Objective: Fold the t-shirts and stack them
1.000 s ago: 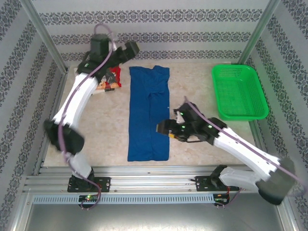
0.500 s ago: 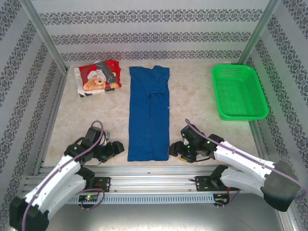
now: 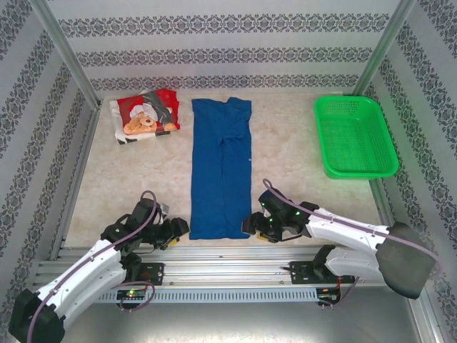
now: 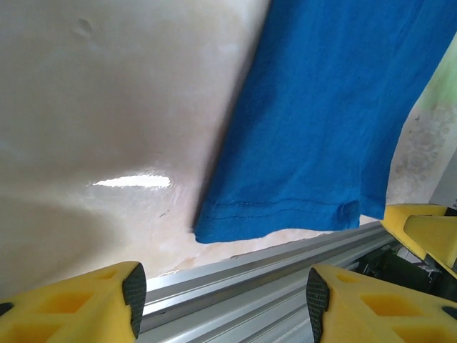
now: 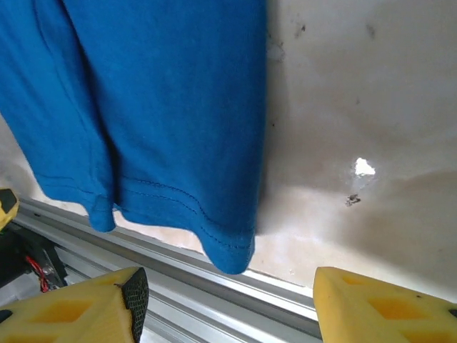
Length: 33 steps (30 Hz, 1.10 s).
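Observation:
The blue t-shirt lies as a long narrow strip down the middle of the table, collar at the far end. Its near hem reaches almost to the table's front edge. My left gripper sits low, just left of the hem's left corner, open, with nothing between its fingers. My right gripper sits just right of the hem's right corner, also open and holding nothing. The red t-shirt with the teddy-bear print lies folded at the far left.
A green mesh basket stands at the far right. The aluminium rail runs along the table's front edge, just in front of both grippers. Bare beige tabletop lies to either side of the blue shirt.
The left arm has swung from the far left by the red shirt down to the blue shirt's near left corner. The right gripper has moved from the shirt's right edge to its near right corner.

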### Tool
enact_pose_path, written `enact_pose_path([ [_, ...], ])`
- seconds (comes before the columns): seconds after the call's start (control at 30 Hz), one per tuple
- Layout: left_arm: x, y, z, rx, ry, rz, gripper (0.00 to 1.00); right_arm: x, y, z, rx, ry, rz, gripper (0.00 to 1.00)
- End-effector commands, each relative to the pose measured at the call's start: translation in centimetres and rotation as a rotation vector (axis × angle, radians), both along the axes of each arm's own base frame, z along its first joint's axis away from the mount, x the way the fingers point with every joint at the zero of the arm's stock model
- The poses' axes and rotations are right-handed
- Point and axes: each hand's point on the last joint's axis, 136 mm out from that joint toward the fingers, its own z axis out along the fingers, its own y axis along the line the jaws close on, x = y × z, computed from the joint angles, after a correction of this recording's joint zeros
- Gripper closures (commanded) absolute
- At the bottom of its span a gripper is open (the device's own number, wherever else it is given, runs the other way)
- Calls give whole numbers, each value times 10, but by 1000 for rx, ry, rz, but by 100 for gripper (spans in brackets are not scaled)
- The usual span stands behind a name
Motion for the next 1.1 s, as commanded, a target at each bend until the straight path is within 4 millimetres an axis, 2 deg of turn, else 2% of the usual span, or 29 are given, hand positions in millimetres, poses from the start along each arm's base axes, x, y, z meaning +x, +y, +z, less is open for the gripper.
enact_pose_path([
  [0.0,10,-14,2,-32,-31,-5,39,6,5,0,-5,-21,-9,36],
  [0.13,14,-25,-3,-51,-35,-6,39,9,6,-4,-7,-25,-19,37],
  [0.4,12,-19,-18,42,1,-16,45,12,13,-9,-26,-16,3,38],
  [0.57,29,-34,-9,10,-47,-11,48,18,17,-11,-31,-27,0,40],
  [0.7,37,-47,-7,-7,-58,-23,49,20,18,-13,-47,-28,9,40],
  [0.83,38,-49,-12,20,-45,-35,53,20,17,-20,-65,-15,12,42],
  [1.07,56,-70,-2,-5,-57,-57,57,28,19,-21,-84,-18,18,45],
])
